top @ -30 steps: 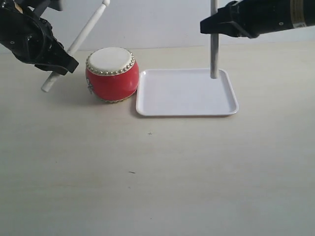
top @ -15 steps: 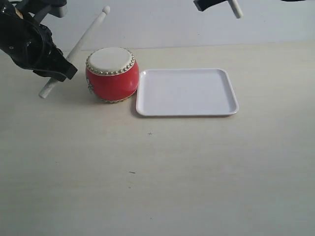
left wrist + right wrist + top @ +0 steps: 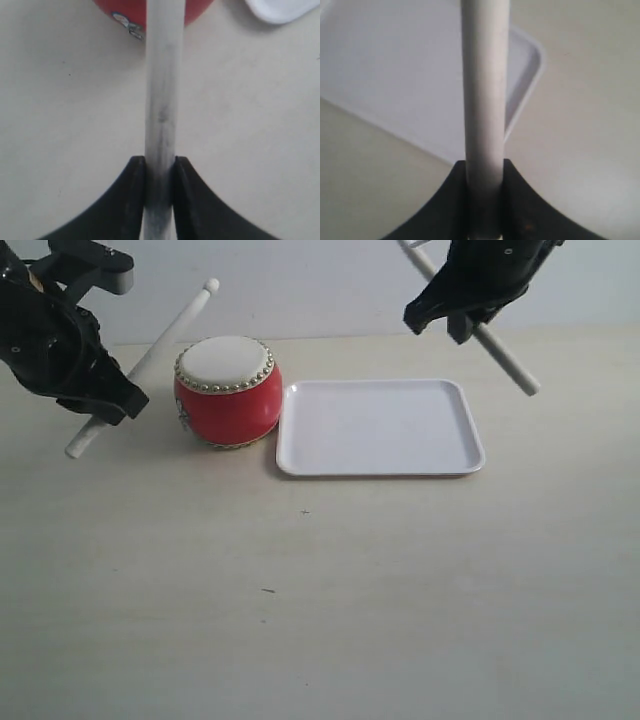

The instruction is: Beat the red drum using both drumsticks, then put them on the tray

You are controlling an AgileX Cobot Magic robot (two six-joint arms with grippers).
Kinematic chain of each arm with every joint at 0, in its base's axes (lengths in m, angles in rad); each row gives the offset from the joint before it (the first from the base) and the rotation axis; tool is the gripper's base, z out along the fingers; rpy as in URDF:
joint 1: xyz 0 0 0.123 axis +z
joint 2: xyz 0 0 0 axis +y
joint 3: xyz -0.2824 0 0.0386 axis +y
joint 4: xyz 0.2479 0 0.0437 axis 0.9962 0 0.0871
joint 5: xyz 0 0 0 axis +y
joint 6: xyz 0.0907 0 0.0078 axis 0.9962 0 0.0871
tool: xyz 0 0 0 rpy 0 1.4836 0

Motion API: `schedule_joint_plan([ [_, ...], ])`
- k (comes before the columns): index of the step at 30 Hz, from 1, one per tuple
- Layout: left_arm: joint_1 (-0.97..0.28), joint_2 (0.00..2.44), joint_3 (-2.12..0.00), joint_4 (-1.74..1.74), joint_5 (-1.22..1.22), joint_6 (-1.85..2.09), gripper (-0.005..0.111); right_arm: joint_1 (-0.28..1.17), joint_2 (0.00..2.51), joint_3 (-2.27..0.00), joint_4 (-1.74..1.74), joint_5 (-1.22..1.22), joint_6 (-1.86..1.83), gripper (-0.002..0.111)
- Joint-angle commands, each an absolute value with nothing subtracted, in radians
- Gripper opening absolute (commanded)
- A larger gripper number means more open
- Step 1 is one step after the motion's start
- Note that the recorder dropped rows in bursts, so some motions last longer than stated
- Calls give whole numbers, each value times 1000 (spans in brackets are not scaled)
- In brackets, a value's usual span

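The red drum (image 3: 228, 391) with its cream skin stands left of the white tray (image 3: 379, 428), almost touching it. My left gripper (image 3: 108, 405) is shut on one drumstick (image 3: 160, 343), held in the air left of the drum; its bead tip points up and over the drum's left rim. In the left wrist view this drumstick (image 3: 162, 90) runs from the gripper (image 3: 160, 167) toward the drum (image 3: 195, 11). My right gripper (image 3: 462, 318) is shut on the other drumstick (image 3: 508, 361), which slants down to the right beyond the tray's far right corner. The right wrist view shows that drumstick (image 3: 485, 85) in the gripper (image 3: 484, 170), above the tray (image 3: 395, 70).
Pale bare tabletop (image 3: 320, 590) lies in front of the drum and tray. A light wall (image 3: 310, 285) rises behind the table's far edge.
My right arm has swung back into view, and its stick now slants down to the right instead of hanging upright above the tray. The left stick has slid lower and leftward.
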State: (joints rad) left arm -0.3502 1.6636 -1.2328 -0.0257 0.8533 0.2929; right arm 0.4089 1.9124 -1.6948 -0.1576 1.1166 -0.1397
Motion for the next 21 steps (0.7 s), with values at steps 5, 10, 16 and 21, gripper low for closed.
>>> schedule_joint_plan([
  [5,-348,1653,-1233,-8,880,219,0,584,2050,-1831,-81,1221,-181,0],
  [10,-348,1728,-1233,-6,906,198,0,617,2146,-1833,-83,1221,-189,0],
  [16,-348,1810,-1233,0,827,202,0,617,2147,-1940,-65,1221,-181,0],
  [21,-348,1725,-1233,111,915,105,0,617,2173,-2036,68,1221,-223,0],
])
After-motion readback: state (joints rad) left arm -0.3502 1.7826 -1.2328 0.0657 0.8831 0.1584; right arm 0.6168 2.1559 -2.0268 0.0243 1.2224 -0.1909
